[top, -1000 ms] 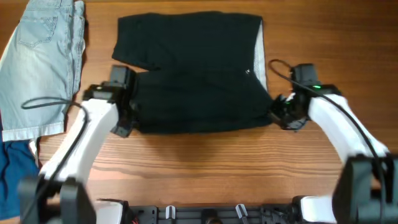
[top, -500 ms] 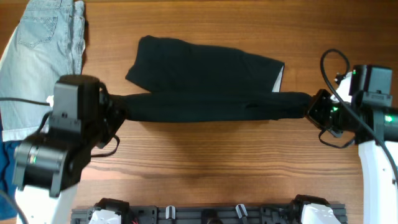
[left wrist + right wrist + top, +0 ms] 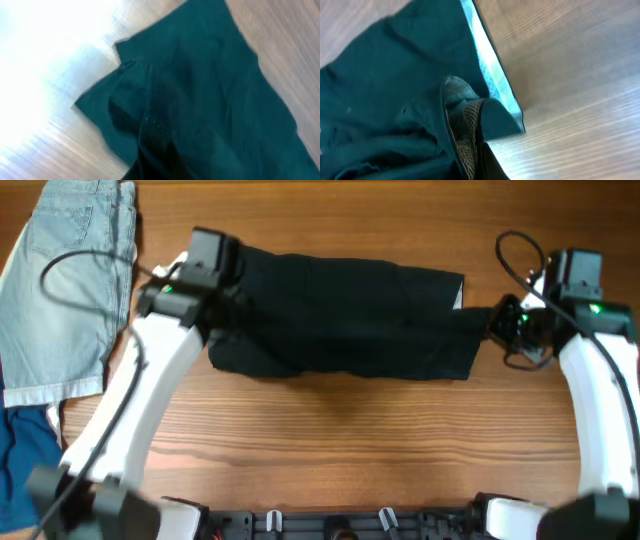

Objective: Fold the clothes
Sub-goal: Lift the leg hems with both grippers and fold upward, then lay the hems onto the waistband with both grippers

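The black shorts (image 3: 340,315) lie across the middle of the table, doubled over into a long band, with the whitish lining (image 3: 457,297) showing at the right end. My left gripper (image 3: 222,308) is shut on the shorts' left end. My right gripper (image 3: 497,325) is shut on the right end, where the cloth bunches. In the left wrist view the dark cloth (image 3: 200,100) covers the middle and lower right of the frame and hides the fingers. In the right wrist view the cloth (image 3: 395,90) runs into the jaws, with the pale lining edge (image 3: 492,75) beside it.
Light-blue denim shorts (image 3: 65,280) lie at the far left. A bright blue cloth (image 3: 20,460) lies at the left front edge. Bare wooden table (image 3: 350,440) shows in front of the black shorts. A cable loops above the right wrist (image 3: 520,255).
Both grippers carried the shorts' front edge up and away from me over the back part. The left arm swung from low left to the upper left. The shorts are now doubled.
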